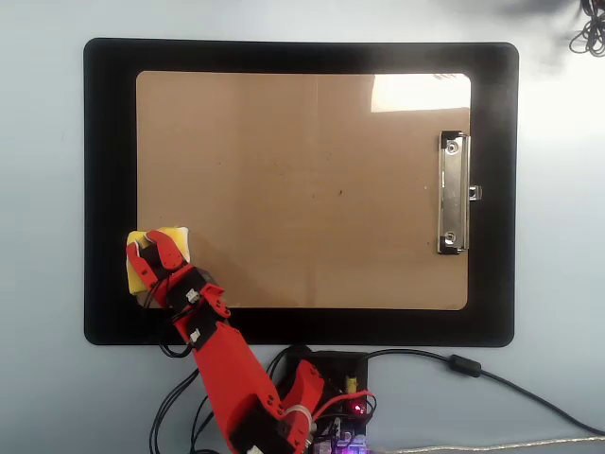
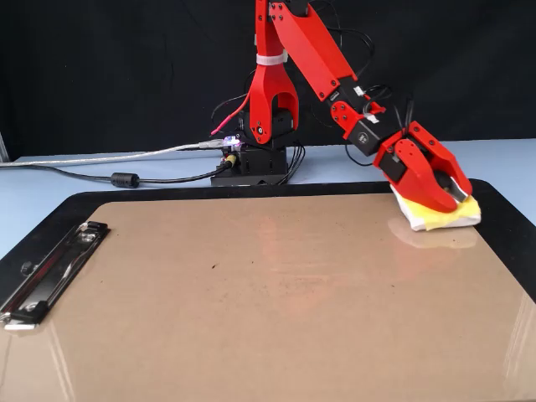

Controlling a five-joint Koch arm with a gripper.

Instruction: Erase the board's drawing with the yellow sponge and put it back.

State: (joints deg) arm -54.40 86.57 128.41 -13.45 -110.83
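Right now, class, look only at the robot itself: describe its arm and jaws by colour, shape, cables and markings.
The arm is built of bright red, blocky plastic links with black motor blocks at the joints. A white band wraps the link above the base. Thin black cables loop along it, and thicker black and grey cables trail from the black base, where small lights glow. The gripper has two red, tapered jaws.

My arm [image 2: 297, 46] is bright red plastic with black motors, a white band, loose black cables and a black base [image 2: 251, 172].
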